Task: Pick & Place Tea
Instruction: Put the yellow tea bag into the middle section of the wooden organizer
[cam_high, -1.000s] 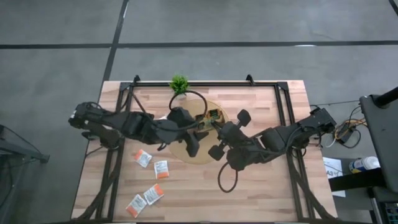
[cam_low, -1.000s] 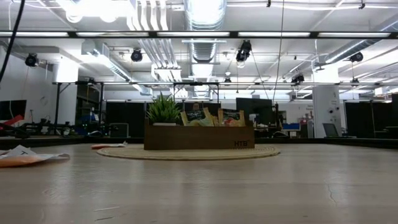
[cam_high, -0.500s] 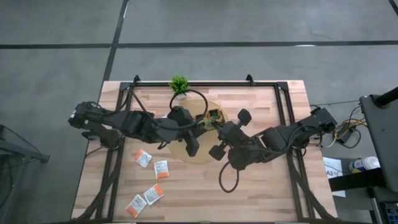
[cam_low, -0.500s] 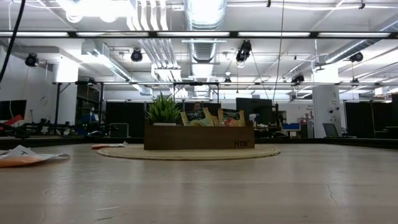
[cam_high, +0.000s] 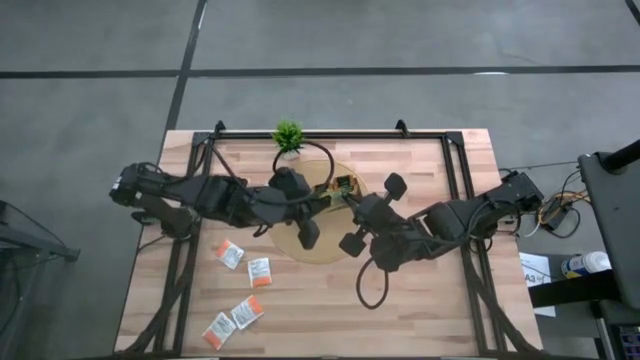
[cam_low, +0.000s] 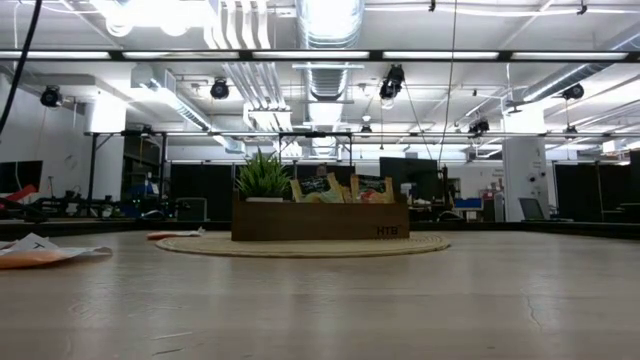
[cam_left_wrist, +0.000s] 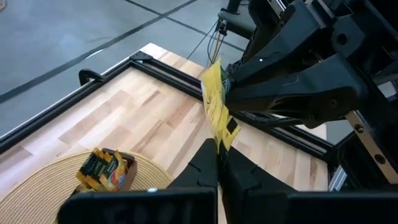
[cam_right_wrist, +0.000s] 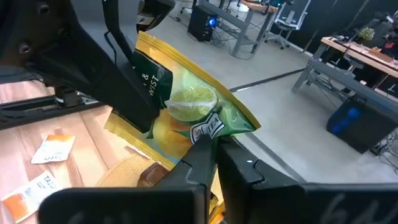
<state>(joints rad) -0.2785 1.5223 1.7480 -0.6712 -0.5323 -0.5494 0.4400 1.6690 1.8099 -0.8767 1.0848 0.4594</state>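
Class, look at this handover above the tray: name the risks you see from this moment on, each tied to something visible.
1. Both the left gripper and the right gripper are shut on the same green-and-yellow paper tea sachet; pulling apart may tear it.
2. Each pinches only an edge, so it may slip and drop outside the brown compartment tray on the round woven mat.
3. The arms are crowded together over the tray; they may collide.

From above, both arms cover most of the brown tray (cam_high: 338, 186); the sachet between them is hidden.
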